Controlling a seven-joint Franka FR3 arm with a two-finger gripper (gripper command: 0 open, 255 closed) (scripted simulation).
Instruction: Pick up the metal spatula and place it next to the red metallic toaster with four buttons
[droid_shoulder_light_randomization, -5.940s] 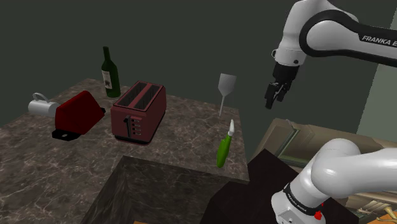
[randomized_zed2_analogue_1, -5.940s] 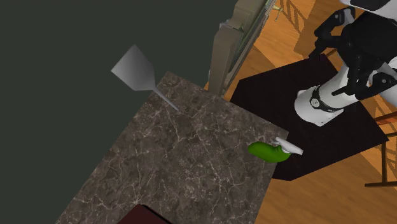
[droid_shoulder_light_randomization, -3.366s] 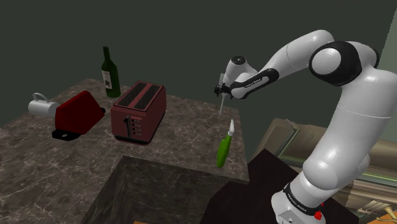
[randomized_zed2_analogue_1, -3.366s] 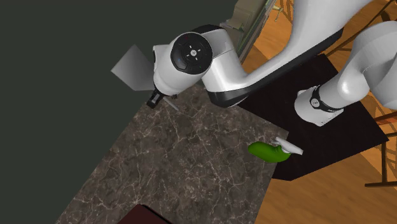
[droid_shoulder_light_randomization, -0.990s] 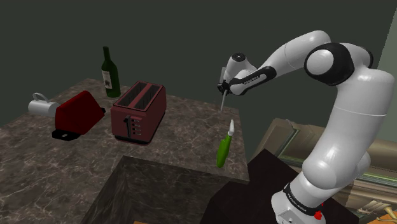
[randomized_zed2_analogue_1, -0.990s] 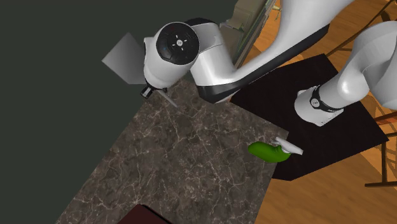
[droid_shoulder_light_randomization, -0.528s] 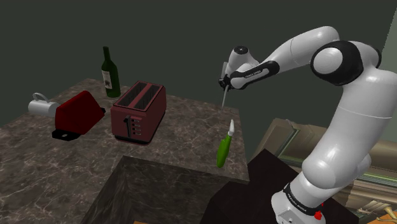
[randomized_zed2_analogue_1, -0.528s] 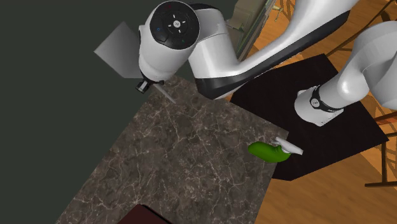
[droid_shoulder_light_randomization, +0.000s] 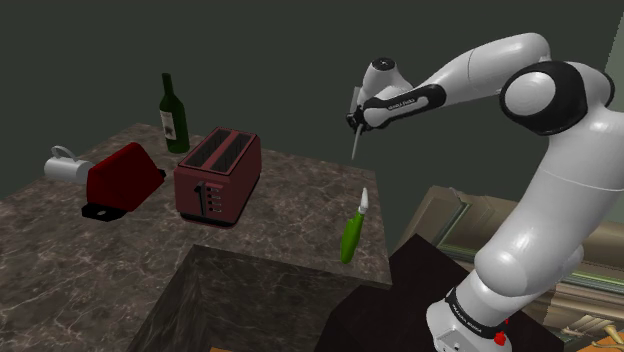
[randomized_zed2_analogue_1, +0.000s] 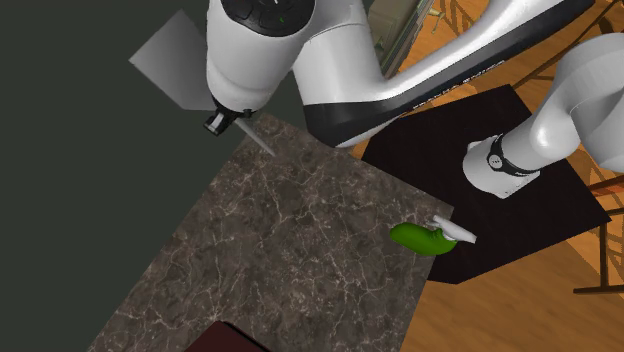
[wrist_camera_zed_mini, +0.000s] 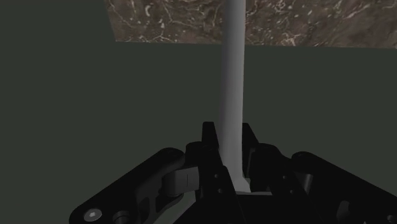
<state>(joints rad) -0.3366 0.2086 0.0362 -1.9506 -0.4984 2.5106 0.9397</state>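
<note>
I am clamping my gripper (wrist_camera_zed_mini: 232, 164) on the spatula (wrist_camera_zed_mini: 232, 76). Its pale grey handle is sitting tight between my two black fingers (wrist_camera_zed_mini: 210, 145) and running straight out from them toward the speckled brown stone countertop (wrist_camera_zed_mini: 172, 19).

In the shoulder view my gripper (droid_shoulder_light_randomization: 357, 110) is hanging above the countertop's (droid_shoulder_light_randomization: 285, 205) far edge. The thin handle of the spatula (droid_shoulder_light_randomization: 355, 142) is pointing down out of it, its lower end showing against the dark wall and seemingly clear of the stone. In the second exterior view my gripper (randomized_zed2_analogue_1: 218, 122) is poking out under my big white wrist, the spatula's (randomized_zed2_analogue_1: 165, 60) flat grey blade is fanning out on one side of it, and the handle is slanting over the slab's corner on the other.

Nearer the stand, a green-handled knife (droid_shoulder_light_randomization: 351, 232) with a short white blade is lying close to the counter edge. It also shows in the second exterior view (randomized_zed2_analogue_1: 422, 237), beside the black stand (randomized_zed2_analogue_1: 520, 225).

Well apart from the spatula, toward the shoulder view's left, the dark red toaster (droid_shoulder_light_randomization: 218, 175) is standing with two slots on top and a row of small buttons on its end. Just past it, a second red appliance (droid_shoulder_light_randomization: 120, 178) is sitting on a black base, and a white mug (droid_shoulder_light_randomization: 62, 163) is lying beside that. Behind the toaster, a green wine bottle (droid_shoulder_light_randomization: 173, 115) is standing upright against the dark wall (droid_shoulder_light_randomization: 280, 70).
</note>
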